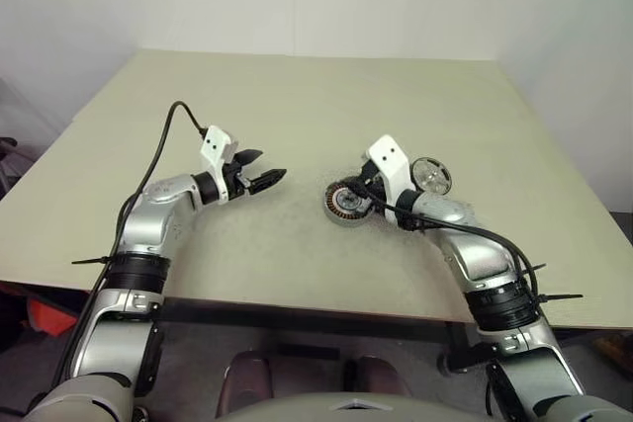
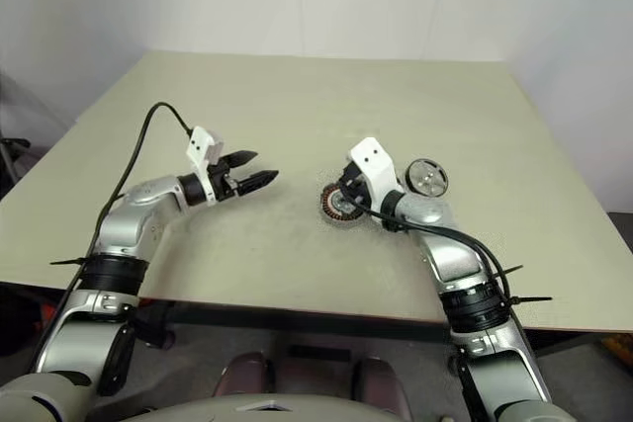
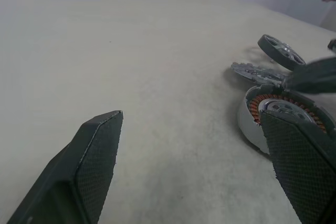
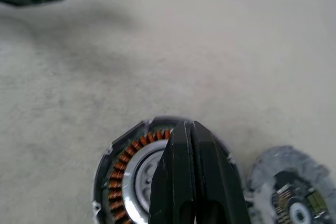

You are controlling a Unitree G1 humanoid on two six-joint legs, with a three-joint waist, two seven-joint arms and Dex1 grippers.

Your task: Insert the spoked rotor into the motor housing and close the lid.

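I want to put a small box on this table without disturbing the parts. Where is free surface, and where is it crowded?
The table is bare across its far half and along the left side, behind the open left gripper. It is crowded at right of centre: the motor housing under the shut right gripper, the toothed disc and the spoked wheel lie close together.

Squat round silver metal motor housing (image 4: 123, 174), shiny, copper-coloured windings inside. Flat grey toothed-edge disc (image 3: 255, 71), dull metal. Black gripper fingers (image 3: 92, 163), matt, cross-hatched pads. Beige table (image 1: 297, 106), matt, slightly grainy.
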